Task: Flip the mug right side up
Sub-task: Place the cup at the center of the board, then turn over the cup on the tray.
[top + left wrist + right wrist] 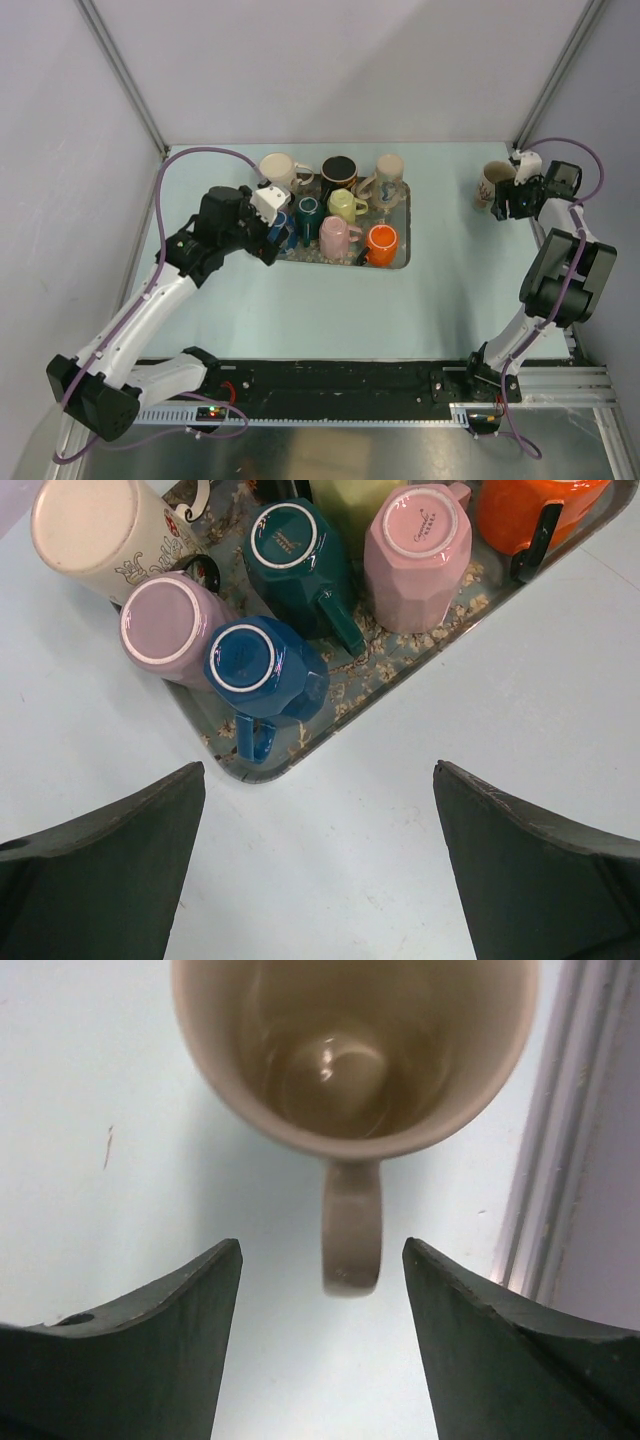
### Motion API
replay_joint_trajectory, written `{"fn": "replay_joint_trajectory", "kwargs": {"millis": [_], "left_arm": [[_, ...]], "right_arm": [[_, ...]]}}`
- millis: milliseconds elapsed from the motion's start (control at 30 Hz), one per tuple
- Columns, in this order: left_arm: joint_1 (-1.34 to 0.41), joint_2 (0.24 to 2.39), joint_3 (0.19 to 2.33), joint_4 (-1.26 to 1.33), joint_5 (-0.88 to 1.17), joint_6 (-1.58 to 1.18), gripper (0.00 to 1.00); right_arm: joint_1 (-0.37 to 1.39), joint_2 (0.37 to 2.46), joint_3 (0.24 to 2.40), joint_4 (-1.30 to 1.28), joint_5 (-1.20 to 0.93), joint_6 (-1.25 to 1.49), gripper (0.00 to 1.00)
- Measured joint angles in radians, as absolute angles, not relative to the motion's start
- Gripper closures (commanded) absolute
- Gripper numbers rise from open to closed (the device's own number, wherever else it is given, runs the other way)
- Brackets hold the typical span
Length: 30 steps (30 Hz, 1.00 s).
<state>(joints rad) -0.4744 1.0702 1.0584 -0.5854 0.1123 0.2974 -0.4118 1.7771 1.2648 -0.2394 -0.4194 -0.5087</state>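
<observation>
Your right gripper (322, 1260) stands part open and grips nothing. The beige mug (350, 1050) sits just ahead of its fingertips, mouth up, long axis vertical, clear of both fingers. Its handle (352, 1225) points straight back into the gap between the jaws, so I judge any pull-away should go straight back or up. Your left gripper (320, 780), wide open and empty, hangs over the tray (420, 655) corner, well away from this mug. The right arm is the nearer.

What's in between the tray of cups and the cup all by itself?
Only bare table lies between the tray and the mug; the top view shows it.
</observation>
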Motion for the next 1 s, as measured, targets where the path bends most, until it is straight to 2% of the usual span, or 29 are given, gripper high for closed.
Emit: {"fn": "replay_joint_trajectory", "kwargs": {"millis": [300,1000], "left_arm": [[-0.474,1.063,1.058,-0.585,0.128,0.297,0.00],[-0.474,1.063,1.058,-0.585,0.139,0.297,0.00]], "right_arm": [[-0.453,1.777,1.331,-0.455,-0.511,-0.611,0.27],[-0.474,1.818,1.358,-0.410,-0.369,-0.590,0.29]]}}
